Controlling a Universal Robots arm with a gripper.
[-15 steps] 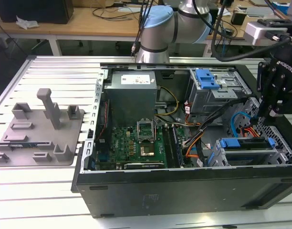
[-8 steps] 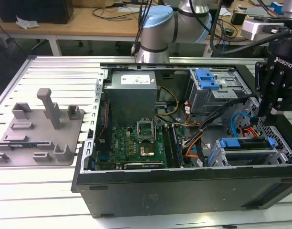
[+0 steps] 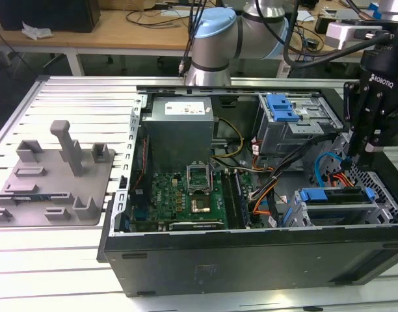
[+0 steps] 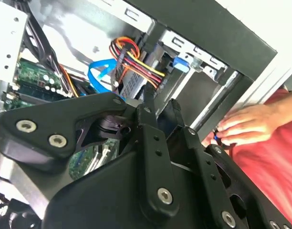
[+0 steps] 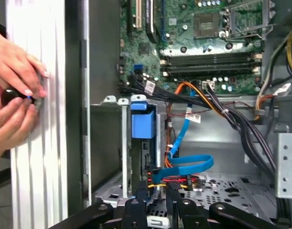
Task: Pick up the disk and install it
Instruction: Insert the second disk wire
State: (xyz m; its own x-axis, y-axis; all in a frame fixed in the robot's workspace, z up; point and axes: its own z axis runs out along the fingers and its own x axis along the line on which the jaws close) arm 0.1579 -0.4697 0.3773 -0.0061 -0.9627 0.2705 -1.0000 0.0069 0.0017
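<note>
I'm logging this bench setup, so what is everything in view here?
Case: one, black, open, on the slatted table.
Table: one, pale metal.
Motherboard: one, green, on the case floor.
Power supply: one, grey, at the back of the case.
Disk: one, blue-framed, seated in the front bay at the exterior view's right.
Blue latch: one, on the rear cage.
Cables: several, blue, orange, black, by the bay.
Fixture: one, grey, on the table at the exterior view's left.
Hands: two, a person's, at the case's outer edge.
Gripper: one, black, above the cables beside the bay.
</note>
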